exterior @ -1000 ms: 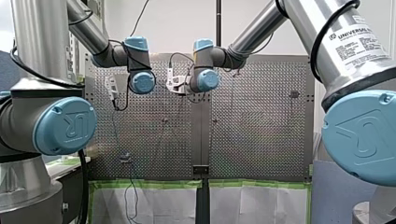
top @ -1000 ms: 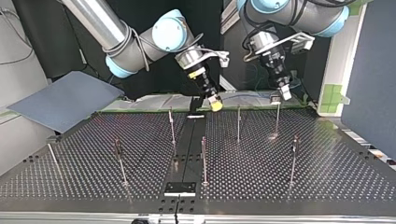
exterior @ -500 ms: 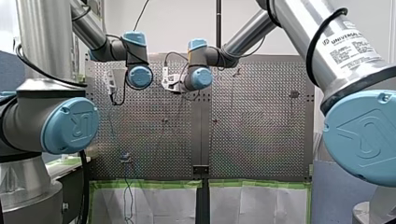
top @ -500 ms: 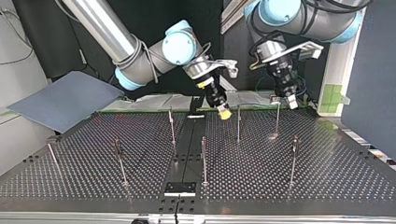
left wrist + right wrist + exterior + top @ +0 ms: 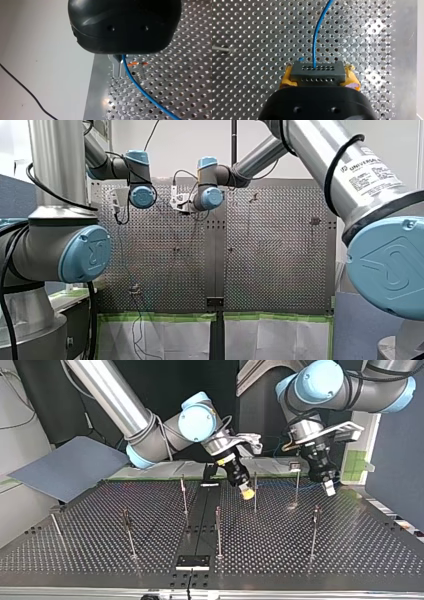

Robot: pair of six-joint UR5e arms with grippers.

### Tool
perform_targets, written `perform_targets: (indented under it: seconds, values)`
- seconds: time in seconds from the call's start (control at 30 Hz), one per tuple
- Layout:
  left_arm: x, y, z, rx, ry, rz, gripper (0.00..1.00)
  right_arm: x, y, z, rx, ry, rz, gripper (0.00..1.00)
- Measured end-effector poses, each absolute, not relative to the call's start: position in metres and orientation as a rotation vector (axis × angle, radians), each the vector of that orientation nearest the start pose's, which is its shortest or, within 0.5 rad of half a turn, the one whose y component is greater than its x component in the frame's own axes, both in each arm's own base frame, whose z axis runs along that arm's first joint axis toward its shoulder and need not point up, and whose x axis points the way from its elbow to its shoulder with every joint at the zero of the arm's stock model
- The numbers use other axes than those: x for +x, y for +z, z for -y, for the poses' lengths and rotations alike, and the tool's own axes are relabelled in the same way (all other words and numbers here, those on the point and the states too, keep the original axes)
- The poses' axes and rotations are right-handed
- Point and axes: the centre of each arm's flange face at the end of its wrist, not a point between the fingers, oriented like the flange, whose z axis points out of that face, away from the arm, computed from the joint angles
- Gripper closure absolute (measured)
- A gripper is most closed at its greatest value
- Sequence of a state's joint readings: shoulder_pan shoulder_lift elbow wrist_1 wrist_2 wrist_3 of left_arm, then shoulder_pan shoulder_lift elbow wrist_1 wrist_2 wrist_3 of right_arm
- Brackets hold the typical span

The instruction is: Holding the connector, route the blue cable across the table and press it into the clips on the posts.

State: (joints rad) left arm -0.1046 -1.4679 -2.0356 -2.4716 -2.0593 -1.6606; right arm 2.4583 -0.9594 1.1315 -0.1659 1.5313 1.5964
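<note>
White printed label (image 5: 372,167) on my right arm's silver tube, upper right of the front view: "UNIVERSAL ROBOTS"; the smaller print below it is unreadable.
Round blue plastic joint cap (image 5: 86,254) on my left arm, left of the front view: embossed "UR" logo.
Silver perforated metal table (image 5: 367,37), right wrist view: engraved letters S to Z along its plain edge strip.

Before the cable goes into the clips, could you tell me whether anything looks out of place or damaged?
Nothing serious. The connector sits square in my right gripper, and the blue cable curves away without kinks. Only a short blue stub beside it looks stray; I cannot tell what it is.
</note>
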Motion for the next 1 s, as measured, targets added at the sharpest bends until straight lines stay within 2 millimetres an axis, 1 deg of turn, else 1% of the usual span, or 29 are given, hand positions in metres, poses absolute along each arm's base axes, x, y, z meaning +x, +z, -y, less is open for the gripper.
perform_targets:
  seconds: [0.17,0.33,0.57,0.67,0.8,1.0]
  values:
    - [0.439,0.385,0.129,-0.410,0.134,-1.231,1.00,0.662,0.350,0.357,-2.443,-2.467,-0.834,1.00]
    - [0.447,0.385,0.123,-0.420,0.131,-1.230,1.00,0.673,0.353,0.358,-2.436,-2.478,-0.808,1.00]
    - [0.459,0.372,0.114,-0.421,0.129,-1.244,1.00,0.683,0.383,0.365,-2.375,-2.572,-0.774,1.00]
    - [0.464,0.370,0.110,-0.423,0.118,-1.236,1.00,0.687,0.388,0.370,-2.364,-2.597,-0.763,1.00]
    - [0.470,0.369,0.103,-0.423,0.104,-1.225,1.00,0.693,0.385,0.376,-2.368,-2.608,-0.753,1.00]
    - [0.485,0.361,0.095,-0.415,0.084,-1.231,1.00,0.698,0.368,0.381,-2.393,-2.586,-0.758,1.00]
